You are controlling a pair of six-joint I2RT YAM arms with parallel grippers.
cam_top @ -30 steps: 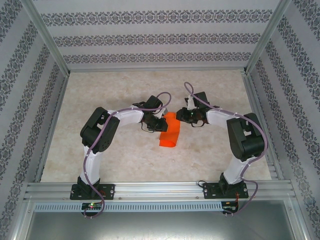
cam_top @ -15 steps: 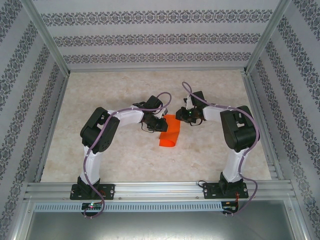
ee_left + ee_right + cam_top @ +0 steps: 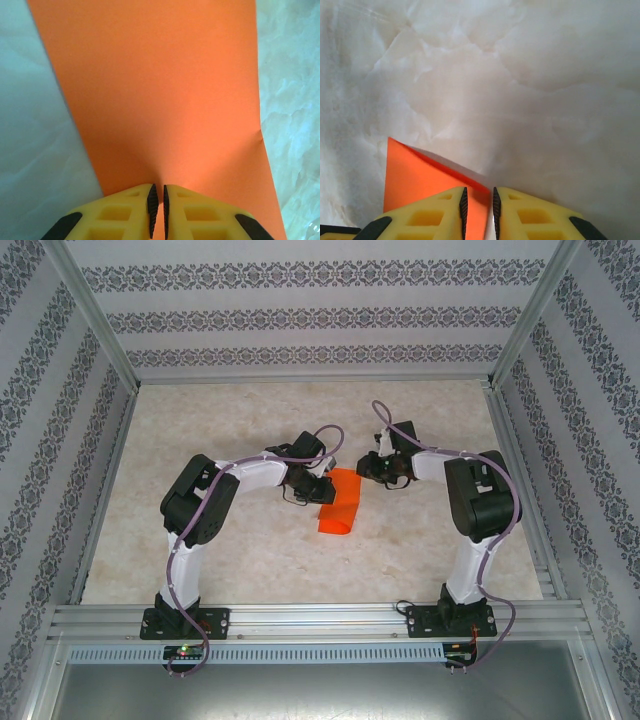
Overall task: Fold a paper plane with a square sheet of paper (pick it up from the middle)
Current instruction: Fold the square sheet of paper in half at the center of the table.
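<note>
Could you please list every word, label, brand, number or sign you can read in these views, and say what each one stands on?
None: no readable text in any view.
the square sheet of paper: plain orange, unmarked.
wall panels: bands of ornament, no letters.
left hand and right hand: yellow fingers with black pads, no label.
arm bases: too small to show any marking.

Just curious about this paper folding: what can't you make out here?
- Top view: how the paper is folded is too small to see, and the left arm covers one corner.
- Left wrist view: the paper's full outline is cut off by the picture's edges.
- Right wrist view: whether the right tool really pinches the paper; the bottom edge cuts it off.
</note>
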